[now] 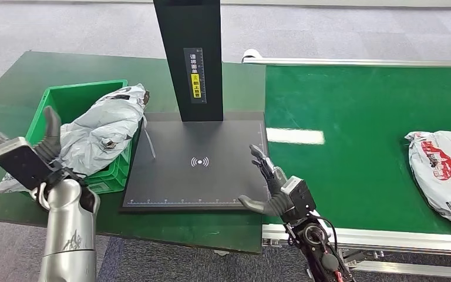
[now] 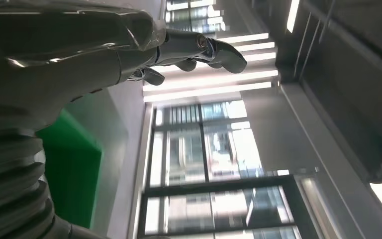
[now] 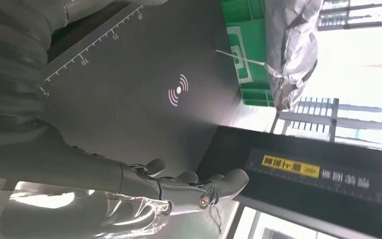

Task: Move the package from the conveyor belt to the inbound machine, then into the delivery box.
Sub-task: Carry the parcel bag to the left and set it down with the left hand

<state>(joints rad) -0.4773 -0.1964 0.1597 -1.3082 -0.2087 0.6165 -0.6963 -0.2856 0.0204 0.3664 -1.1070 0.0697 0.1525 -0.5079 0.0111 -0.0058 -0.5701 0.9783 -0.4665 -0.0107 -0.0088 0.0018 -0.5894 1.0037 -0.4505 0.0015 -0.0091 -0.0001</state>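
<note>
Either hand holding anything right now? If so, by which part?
Nothing held. Left hand beside the green box and right hand over the scanner plate both have spread, empty fingers.

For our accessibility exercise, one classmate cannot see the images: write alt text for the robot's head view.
A grey package lies in a green delivery box left of the black inbound machine, whose pad is bare. Both robot hands, left hand and right hand, hold nothing, fingers apart. Another package waits on the green conveyor belt to the right.
</note>
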